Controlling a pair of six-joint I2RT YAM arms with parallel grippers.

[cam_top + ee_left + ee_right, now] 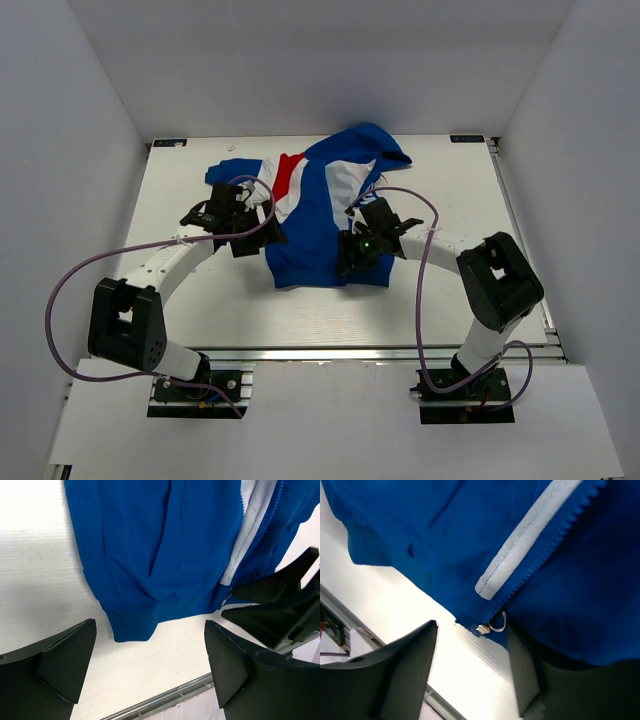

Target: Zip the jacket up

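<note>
Blue fabric fills most of both wrist views: one jacket (320, 230) lies on the white desk (420, 300), in the middle and toward the far side. Its hem faces the near edge and its hood (370, 145) is bunched at the far end. From above it shows one red panel (288, 172) and one white panel (340, 185) left of the blue front.

Two arms reach in, one at each side of the garment, each trailing one purple cable — left (60, 290) and right (425, 300).

The left hand (255, 228) is wide open and holds nothing. In its own view the left hand (150, 630) has two black fingers standing well apart above the bare desk, just short of the left corner of the hem. That view also shows the jacket (165, 555), its front parted over white mesh lining (250, 520), and the right hand (280, 600) at the hem.

The right hand (360, 250) sits at the near hem. In its wrist view the right hand (472, 630) has two fingers spread, not clamped on anything, with desk showing between them. The single zipper (545, 555) ends there with one small metal ring pull (496, 622) — just above the gap. The right finger touches the hem.
</note>
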